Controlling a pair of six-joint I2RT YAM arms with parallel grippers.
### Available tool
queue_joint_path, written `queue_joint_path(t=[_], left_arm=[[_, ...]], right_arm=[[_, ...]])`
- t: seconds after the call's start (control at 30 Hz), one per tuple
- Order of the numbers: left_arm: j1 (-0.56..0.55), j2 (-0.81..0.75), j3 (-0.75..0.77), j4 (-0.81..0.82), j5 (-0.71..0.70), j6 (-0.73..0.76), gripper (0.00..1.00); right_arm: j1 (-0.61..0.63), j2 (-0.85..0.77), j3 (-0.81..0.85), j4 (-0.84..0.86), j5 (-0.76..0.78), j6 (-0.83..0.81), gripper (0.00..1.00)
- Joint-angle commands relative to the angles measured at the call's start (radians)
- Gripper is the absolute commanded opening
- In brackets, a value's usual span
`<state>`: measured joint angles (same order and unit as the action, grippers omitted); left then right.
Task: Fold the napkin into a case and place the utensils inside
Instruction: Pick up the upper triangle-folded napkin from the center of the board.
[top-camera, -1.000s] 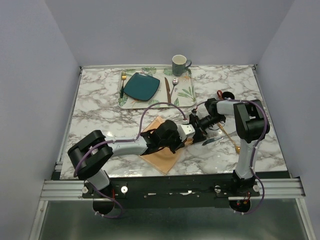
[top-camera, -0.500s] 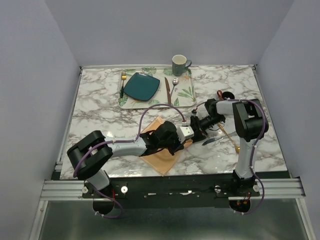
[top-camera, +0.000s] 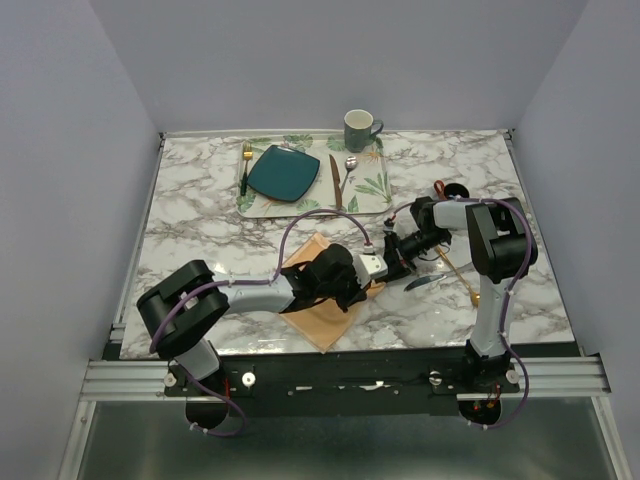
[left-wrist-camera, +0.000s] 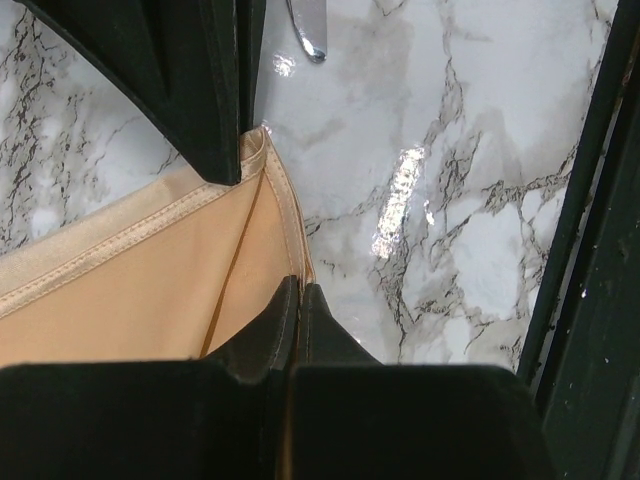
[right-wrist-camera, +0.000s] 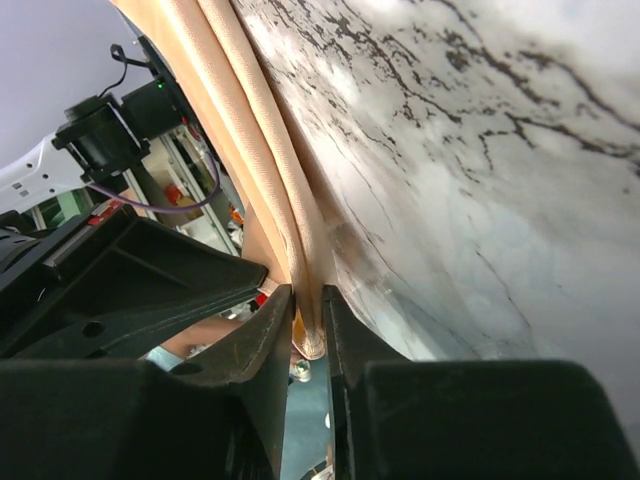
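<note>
**Left end effector clamped on 1 napkin edge; utensils not yet inserted**

The left end effector (left-wrist-camera: 297, 296) is closed on the hemmed edge of the napkin (left-wrist-camera: 130, 290). Its 2 fingers are pressed together with the cloth pinched between them. The right end effector (right-wrist-camera: 308, 312) is slightly open around the napkin's hem. In the right wrist view a doubled, rolled hem lies between its fingers, just above the worktop (right-wrist-camera: 480, 150).

In the top view both end effectors are seen close together at the right corner of the peach cloth. The cloth lies on the marble near the front edge, between the 2 arms.

A 2-point grip is judged to serve the fold. With 1 edge held at neighbouring spots, the layer can be lifted and carried across without sagging or twisting. How many folds are already made cannot be told, but no finished case is visible, so the folding stage is judged to be in hand.

The silver-grey knife (top-camera: 425, 283) and the gold spoon (top-camera: 458, 270) are laid on the worktop just right of the napkin. They are apparently kept within the right arm's reach for later insertion. The main risk is judged to be the thin hem slipping from the left grip.
</note>
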<state>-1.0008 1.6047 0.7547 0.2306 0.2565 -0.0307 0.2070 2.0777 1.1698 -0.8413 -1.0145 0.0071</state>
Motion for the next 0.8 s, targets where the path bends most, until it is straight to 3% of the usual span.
queue_joint_path(t=[0.0, 0.03, 0.07, 0.13, 0.6, 0.77], left_arm=[[0.008, 0.006, -0.003, 0.027, 0.017, 0.006, 0.00], [0.010, 0.001, -0.003, 0.032, 0.017, -0.001, 0.00], [0.011, -0.006, -0.005, 0.033, 0.020, -0.005, 0.00], [0.021, -0.014, -0.002, 0.035, 0.023, -0.017, 0.00], [0.056, -0.037, 0.014, 0.059, 0.058, -0.084, 0.00], [0.060, -0.048, 0.012, 0.084, 0.061, -0.113, 0.00]], right_arm=[[-0.012, 0.039, -0.007, -0.077, 0.057, 0.033, 0.34], [-0.012, 0.038, -0.006, -0.084, 0.066, 0.033, 0.62], [-0.014, 0.038, -0.009, -0.088, 0.076, 0.034, 0.79], [-0.021, 0.041, -0.021, -0.093, 0.073, 0.034, 1.00], [-0.027, 0.111, -0.081, -0.099, -0.021, 0.019, 1.00], [-0.027, 0.061, -0.099, -0.093, 0.046, 0.028, 1.00]])
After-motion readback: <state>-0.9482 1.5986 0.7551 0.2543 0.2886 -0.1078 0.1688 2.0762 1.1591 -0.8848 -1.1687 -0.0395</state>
